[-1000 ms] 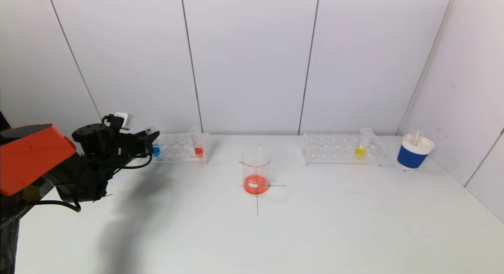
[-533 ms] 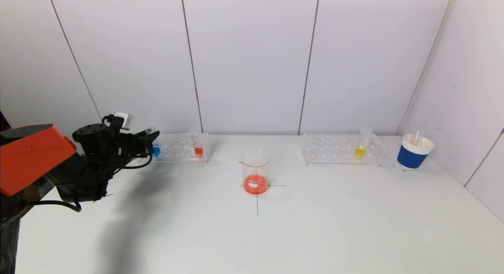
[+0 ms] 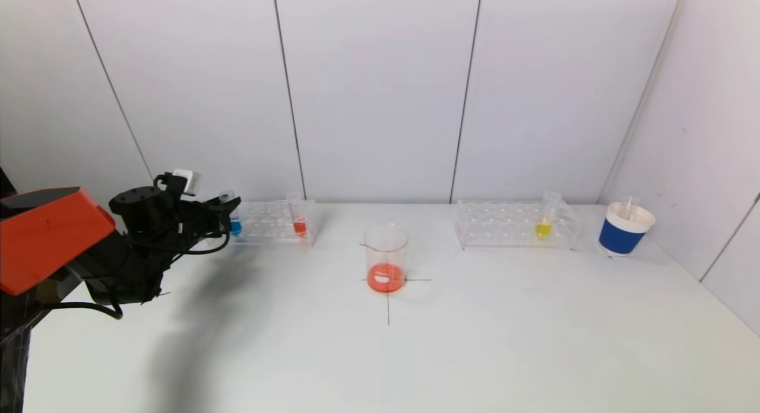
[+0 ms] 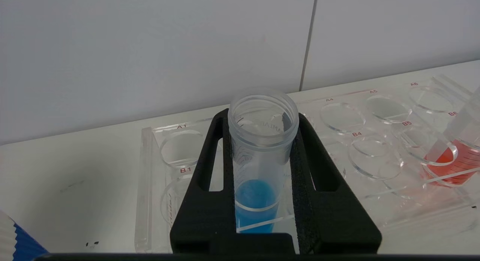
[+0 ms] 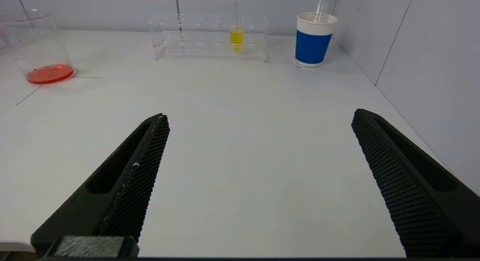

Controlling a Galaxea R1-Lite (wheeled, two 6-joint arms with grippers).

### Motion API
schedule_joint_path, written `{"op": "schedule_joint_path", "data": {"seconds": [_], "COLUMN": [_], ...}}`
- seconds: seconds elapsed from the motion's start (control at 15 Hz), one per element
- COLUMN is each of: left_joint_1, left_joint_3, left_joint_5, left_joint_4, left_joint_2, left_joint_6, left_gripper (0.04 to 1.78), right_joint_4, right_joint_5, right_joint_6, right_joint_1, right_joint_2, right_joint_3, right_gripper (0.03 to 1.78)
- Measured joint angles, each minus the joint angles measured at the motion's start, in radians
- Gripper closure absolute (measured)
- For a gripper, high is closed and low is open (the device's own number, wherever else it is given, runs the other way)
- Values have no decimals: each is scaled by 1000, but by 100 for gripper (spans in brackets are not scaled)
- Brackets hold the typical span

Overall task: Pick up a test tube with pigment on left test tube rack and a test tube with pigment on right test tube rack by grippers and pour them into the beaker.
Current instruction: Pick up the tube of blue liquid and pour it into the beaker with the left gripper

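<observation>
Though light, the blue test tube (image 4: pixel 262 148) looks slick and rigid; the left gripper (image 4: pixel 262 186) clamps it mid-body between its fingers, while the right gripper (image 5: pixel 258 178) gapes wide.

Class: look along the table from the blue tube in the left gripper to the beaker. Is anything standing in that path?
Yes: the red tube stands in the same rack, between the blue tube and the beaker.

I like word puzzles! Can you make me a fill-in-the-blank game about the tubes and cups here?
1. The left gripper is closed on the clear tube of ____ pigment.
2. The round glass beaker holds ____ liquid.
3. The right gripper is ____.
4. The clear right rack holds a ____ tube.

Answers: blue, orange-red, open, yellow
</observation>
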State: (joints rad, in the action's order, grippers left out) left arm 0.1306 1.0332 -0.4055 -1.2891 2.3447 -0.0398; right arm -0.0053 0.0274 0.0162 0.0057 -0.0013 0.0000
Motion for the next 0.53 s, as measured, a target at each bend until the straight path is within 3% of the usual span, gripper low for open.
{"op": "schedule_joint_path", "data": {"seconds": [0.53], "left_joint_1": [1], "left_joint_3": [34], "left_joint_5": [0], "left_joint_4": [86], "left_joint_2": [-77], "left_joint_6": [0], "left_gripper": [138], "right_joint_4": [0], "right_joint_5": [0], "right_joint_6": [0], "right_joint_1": [0], "right_joint_2": [0], "right_joint_3": [0], "right_gripper": [4]}}
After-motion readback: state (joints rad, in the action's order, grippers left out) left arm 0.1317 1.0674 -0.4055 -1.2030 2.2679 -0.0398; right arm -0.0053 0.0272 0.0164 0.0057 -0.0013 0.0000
